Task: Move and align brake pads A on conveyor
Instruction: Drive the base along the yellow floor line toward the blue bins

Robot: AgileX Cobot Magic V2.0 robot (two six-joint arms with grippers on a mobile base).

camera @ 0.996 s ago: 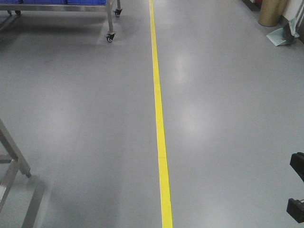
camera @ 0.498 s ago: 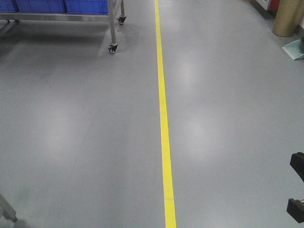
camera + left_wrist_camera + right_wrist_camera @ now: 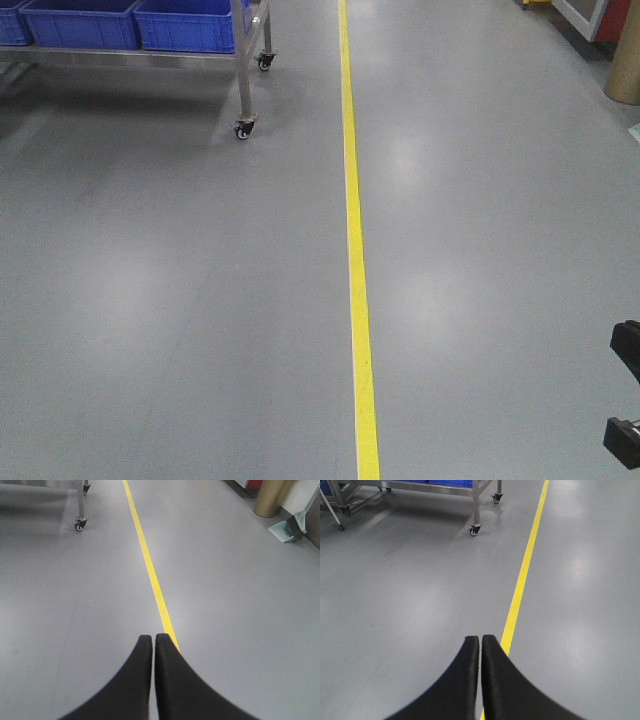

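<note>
The brake pads A and the conveyor are out of view in every camera. My left gripper point(image 3: 153, 637) is shut with nothing between its black fingers and hangs over grey floor beside a yellow floor line point(image 3: 150, 570). My right gripper point(image 3: 480, 639) is shut and empty too, also above the floor next to the yellow floor line point(image 3: 522, 575). In the front view only a black piece of the robot point(image 3: 626, 400) shows at the right edge.
A steel rack on castor wheels point(image 3: 244, 127) carrying blue bins point(image 3: 185, 22) stands at the far left. The yellow floor line point(image 3: 355, 250) runs down the grey floor. A tan cylinder point(image 3: 270, 497) and a dustpan point(image 3: 289, 529) stand at the far right.
The view has moved forward toward the rack: the rack and blue bins slid down into frame, and the steel frame at the lower left has left the view. Both grippers stay shut.
</note>
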